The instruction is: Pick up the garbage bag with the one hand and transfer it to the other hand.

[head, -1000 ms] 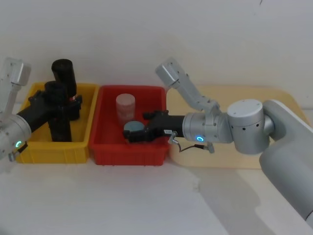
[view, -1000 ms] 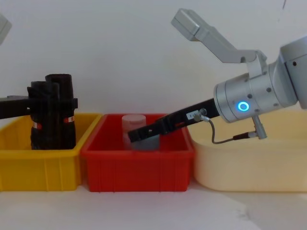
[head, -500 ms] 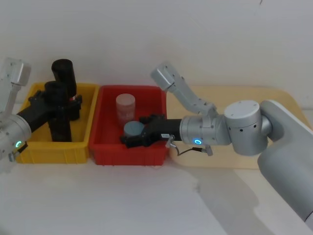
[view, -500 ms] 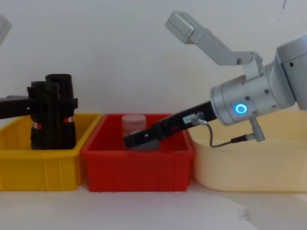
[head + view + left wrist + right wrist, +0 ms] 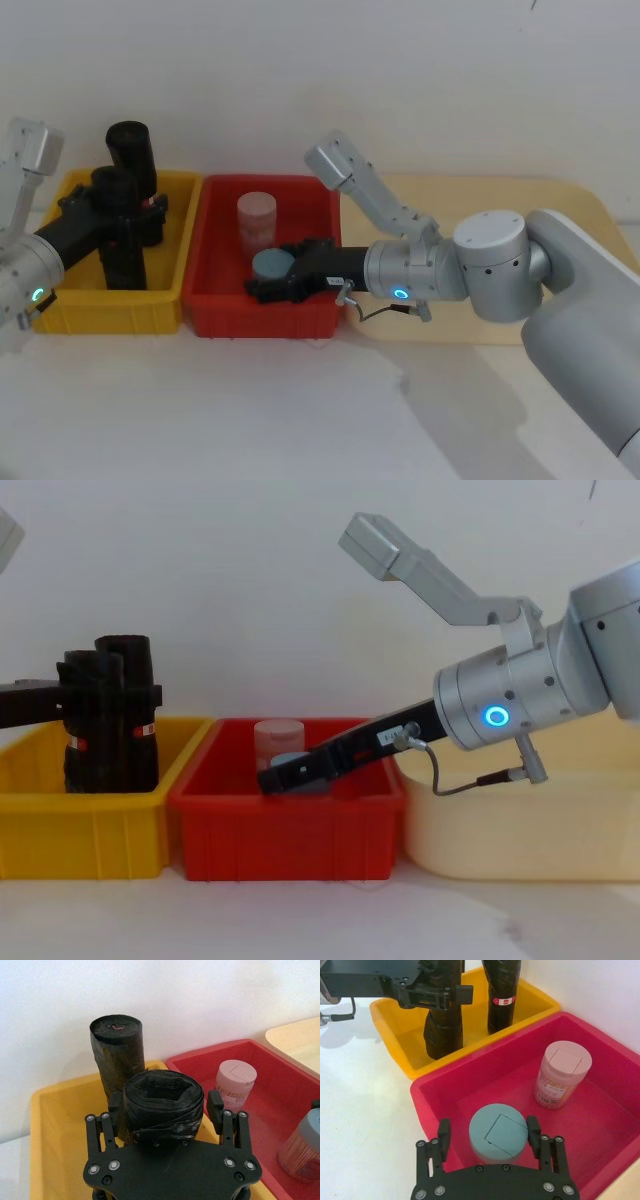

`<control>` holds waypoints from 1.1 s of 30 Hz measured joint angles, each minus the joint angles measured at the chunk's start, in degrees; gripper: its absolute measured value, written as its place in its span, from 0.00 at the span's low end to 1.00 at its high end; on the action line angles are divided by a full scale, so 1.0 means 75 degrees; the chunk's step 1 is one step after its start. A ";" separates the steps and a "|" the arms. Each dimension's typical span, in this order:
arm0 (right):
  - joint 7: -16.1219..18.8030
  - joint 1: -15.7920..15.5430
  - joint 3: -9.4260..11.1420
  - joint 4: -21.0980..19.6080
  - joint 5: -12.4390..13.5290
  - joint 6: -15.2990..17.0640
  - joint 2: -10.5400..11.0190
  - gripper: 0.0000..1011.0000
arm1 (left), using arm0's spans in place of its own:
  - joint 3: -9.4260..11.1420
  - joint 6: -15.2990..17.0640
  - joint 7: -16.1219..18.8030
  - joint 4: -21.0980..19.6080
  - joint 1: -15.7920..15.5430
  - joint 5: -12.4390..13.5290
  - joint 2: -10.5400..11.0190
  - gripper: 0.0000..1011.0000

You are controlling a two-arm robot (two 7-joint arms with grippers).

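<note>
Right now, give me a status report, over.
Left end effector open around garbage bag, upright in yellow bin. Right end effector open, straddling blue-lidded jar in red bin. Second roll close behind. No handover yet.

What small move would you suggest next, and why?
Probably close the left gripper: its fingers look open around the garbage bag, standing upright in the yellow bin; the right gripper is open around a blue-lidded jar in the red bin.

The left gripper [image 5: 165,1107] is open around the garbage bag [image 5: 120,250] in the left bin [image 5: 110,308], a second roll [image 5: 117,1045] standing just beyond that hand, while the right gripper [image 5: 489,1135] is straddling the nearer jar [image 5: 497,1127] in the middle bin [image 5: 265,315], the farther jar [image 5: 563,1074] sitting beyond it.
</note>
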 joint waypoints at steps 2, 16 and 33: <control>-0.0016 -0.0005 0.0004 0.0014 -0.0014 -0.0013 -0.0007 0.86 | 0.0000 0.0000 0.0000 0.0000 0.0000 0.0000 0.0000 0.99; -0.0053 -0.0018 0.0010 0.0051 -0.0049 -0.0055 -0.0032 0.64 | 0.0000 0.0000 0.0000 0.0000 0.0000 0.0000 0.0000 0.99; -0.0070 -0.0027 0.0018 0.0065 -0.0062 -0.0078 -0.0043 0.64 | 0.0000 0.0000 0.0000 0.0000 0.0000 0.0000 0.0000 0.88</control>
